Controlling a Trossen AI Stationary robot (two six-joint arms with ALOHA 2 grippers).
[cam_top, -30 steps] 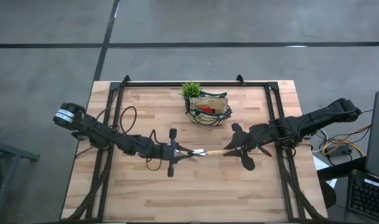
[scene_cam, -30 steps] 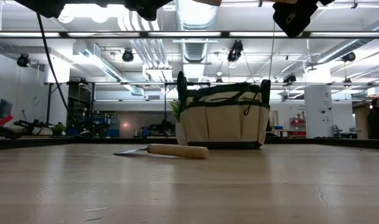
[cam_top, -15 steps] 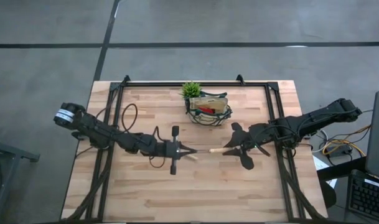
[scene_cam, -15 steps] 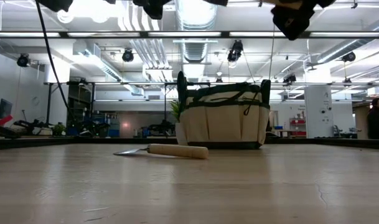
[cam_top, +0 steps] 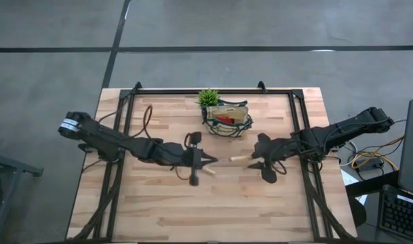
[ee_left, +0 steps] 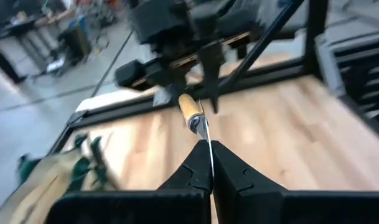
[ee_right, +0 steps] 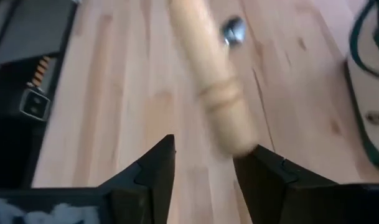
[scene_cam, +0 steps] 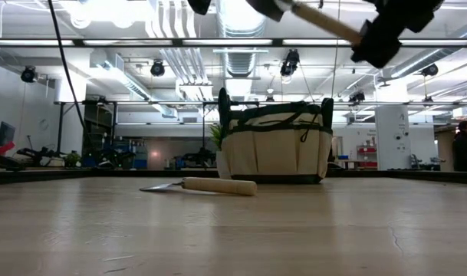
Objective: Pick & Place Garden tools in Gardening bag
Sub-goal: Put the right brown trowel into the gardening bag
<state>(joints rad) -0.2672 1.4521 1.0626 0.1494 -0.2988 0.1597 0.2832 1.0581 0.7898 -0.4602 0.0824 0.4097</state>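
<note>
Midair above the middle of the wooden table point(cam_top: 159, 203), a wooden-handled hand tool point(cam_top: 237, 157) hangs between the two arms. The left gripper point(cam_top: 209, 161) has its jaws pinched shut on the tool's thin metal end. The right gripper point(cam_top: 252, 159) has its jaws spread wider than the handle, with the butt end between them; whether either finger touches it cannot be told. The gardening bag point(cam_top: 228, 120) stands near the middle of the table's far edge with something red point(cam_top: 223, 120) inside and a small leafy plant point(cam_top: 207, 98) just beside it. In the low view, a second trowel point(scene_cam: 210, 185) lies flat on the table in front of the bag.
</note>
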